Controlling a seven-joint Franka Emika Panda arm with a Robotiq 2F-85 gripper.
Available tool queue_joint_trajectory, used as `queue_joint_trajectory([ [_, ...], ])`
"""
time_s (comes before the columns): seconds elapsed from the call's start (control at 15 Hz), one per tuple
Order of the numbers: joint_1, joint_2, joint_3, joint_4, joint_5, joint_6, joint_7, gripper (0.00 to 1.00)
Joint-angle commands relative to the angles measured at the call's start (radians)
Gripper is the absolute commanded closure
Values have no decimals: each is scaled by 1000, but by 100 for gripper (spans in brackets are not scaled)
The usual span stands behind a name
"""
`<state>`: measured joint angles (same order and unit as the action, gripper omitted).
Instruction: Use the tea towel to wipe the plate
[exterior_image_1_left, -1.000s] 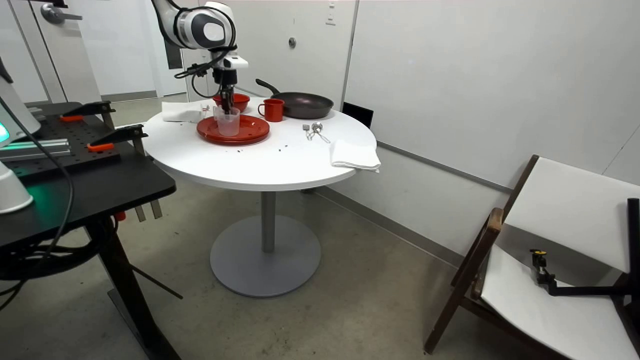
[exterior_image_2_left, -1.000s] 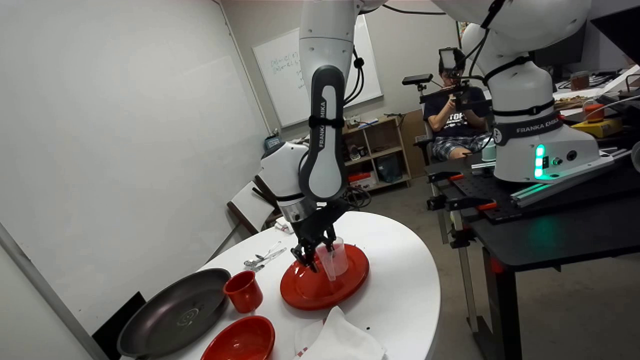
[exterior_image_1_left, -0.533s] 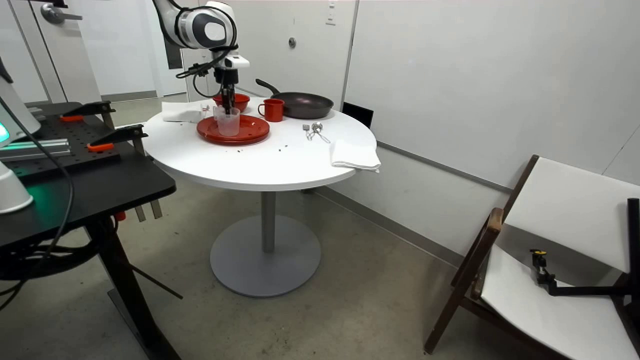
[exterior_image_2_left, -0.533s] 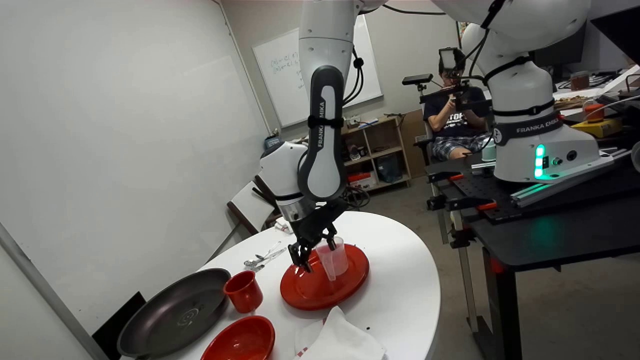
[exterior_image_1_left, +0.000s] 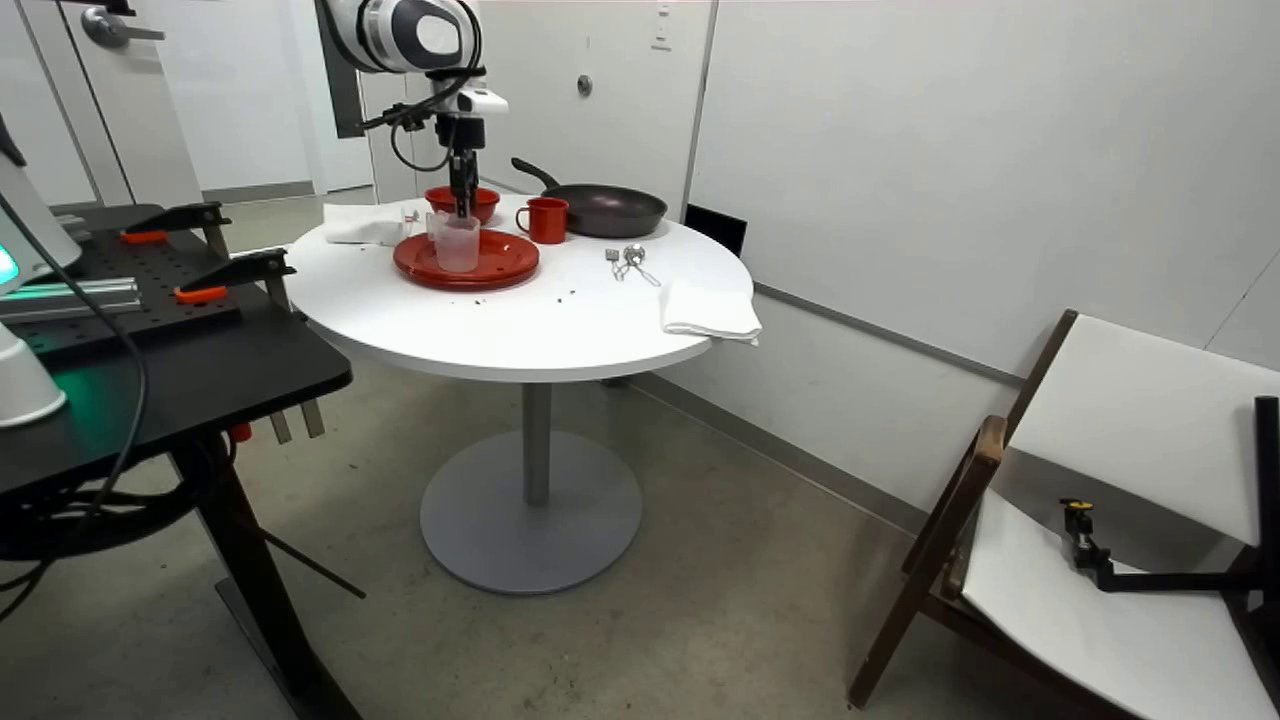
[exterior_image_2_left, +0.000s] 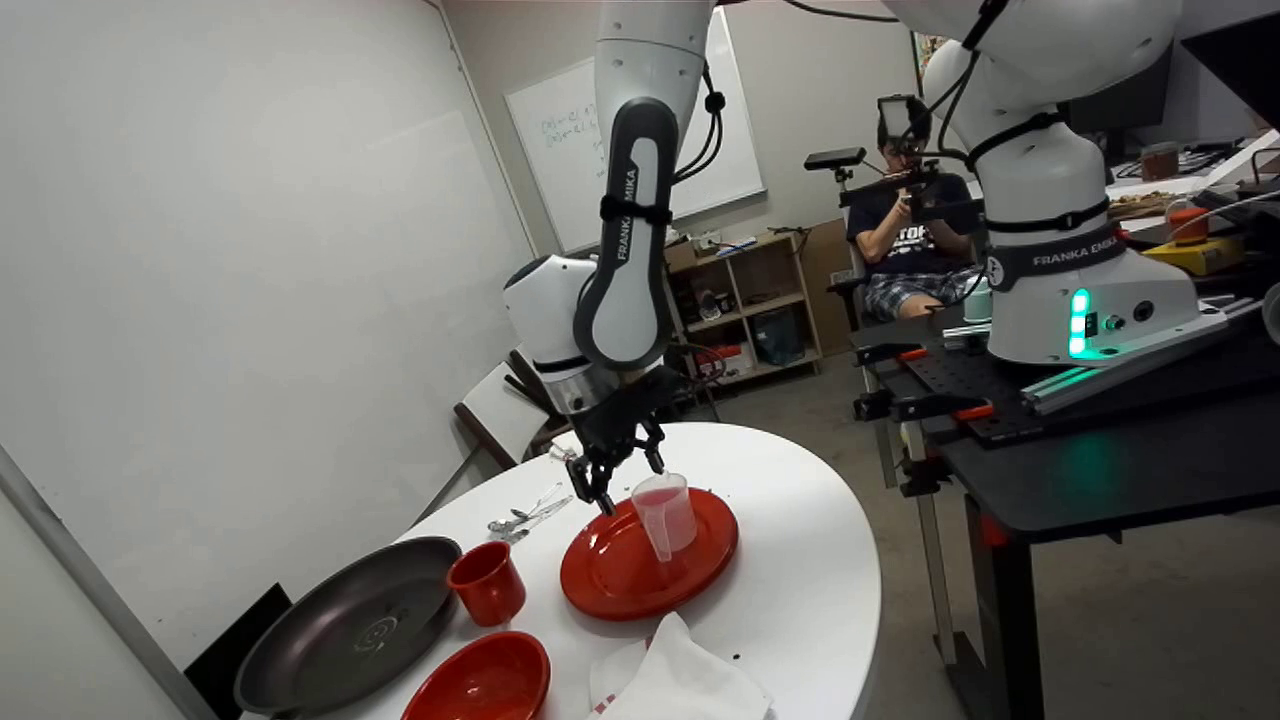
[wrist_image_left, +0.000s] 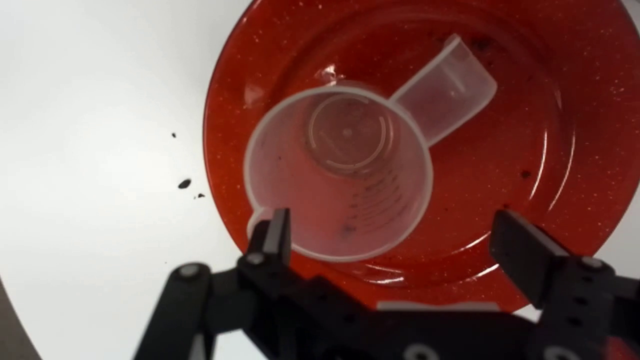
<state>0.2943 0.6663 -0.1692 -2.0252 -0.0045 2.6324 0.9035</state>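
Pale walls (exterior_image_1_left: 960, 170) stand behind a round white bench (exterior_image_1_left: 560, 340). On it, near the red plate (exterior_image_2_left: 610, 565) and the red bowl (exterior_image_2_left: 485, 685), lies what I take to be the tea towel (exterior_image_2_left: 690, 675), white and folded; a second white cloth (exterior_image_1_left: 710, 312) sits across the bench by some metal utensils (exterior_image_1_left: 634, 256), so I can't be certain which is meant. Over the plate hangs the tool (wrist_image_left: 391, 220), its fingers (wrist_image_left: 522, 254) spread wide and gripping nothing. Just below stands a clear measuring cup (wrist_image_left: 345, 172), upright on the plate; in the wrist view one finger overlaps its rim, though whether they touch I can't tell.

The towel should be light, soft and limp, with nothing to break. I'd pinch it from above at a fold or the pointed corner, deep enough to catch several layers, or it may simply unfold. The plate looks glossy and hard, so it could skate about under a firm wipe, and the cup would be in the way.

The towel's pointed corner aims toward the plate, and its longer side seems to run from the bench's edge toward the bowl, though the slant leaves that unsure. The plate, being round, has no long axis.
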Motion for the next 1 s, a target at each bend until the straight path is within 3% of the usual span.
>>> queue_joint_trajectory([
  [0.0, -20, -124, 15, -59, -20, -90, -51, 0],
  [0.47, -69, -258, -35, -146, -109, -146, -52, 0],
  [0.93, -178, -341, -54, -285, -192, -43, -158, 0],
])
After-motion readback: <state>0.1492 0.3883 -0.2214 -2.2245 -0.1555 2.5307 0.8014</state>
